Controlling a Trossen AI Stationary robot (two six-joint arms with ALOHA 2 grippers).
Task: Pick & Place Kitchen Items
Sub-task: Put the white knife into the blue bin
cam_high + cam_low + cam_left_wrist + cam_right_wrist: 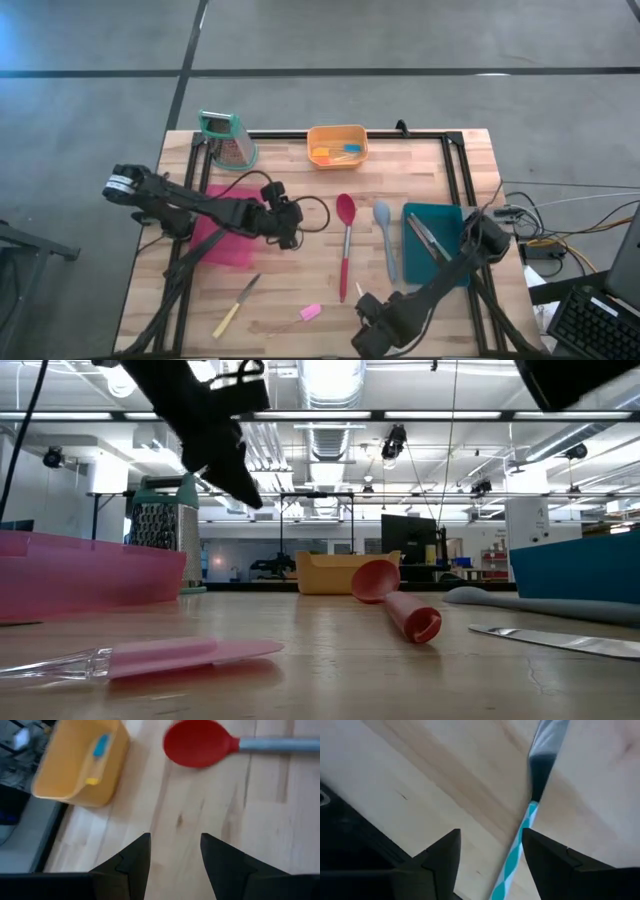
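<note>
1. Wooden table (300,190) on a grey concrete floor carries an orange tub (337,146) and a green-topped grater (228,138) at its far edge.
2. Left gripper (175,851) hovers mid-table with its fingers apart and nothing between them, near the red spoon (345,243).
3. Pale-blue spoon (385,238) lies just beside the red one, next to a teal tray (450,222) holding metal cutlery (428,238).
4. Right gripper (490,852) sits low at the near edge, fingers spread, over a striped teal-and-white handle (517,852) that it does not clasp.
5. Yellow-handled knife (236,306) and a small pink tool (309,313) lie at the front; a pink tray (222,245) sits under the left arm.
</note>
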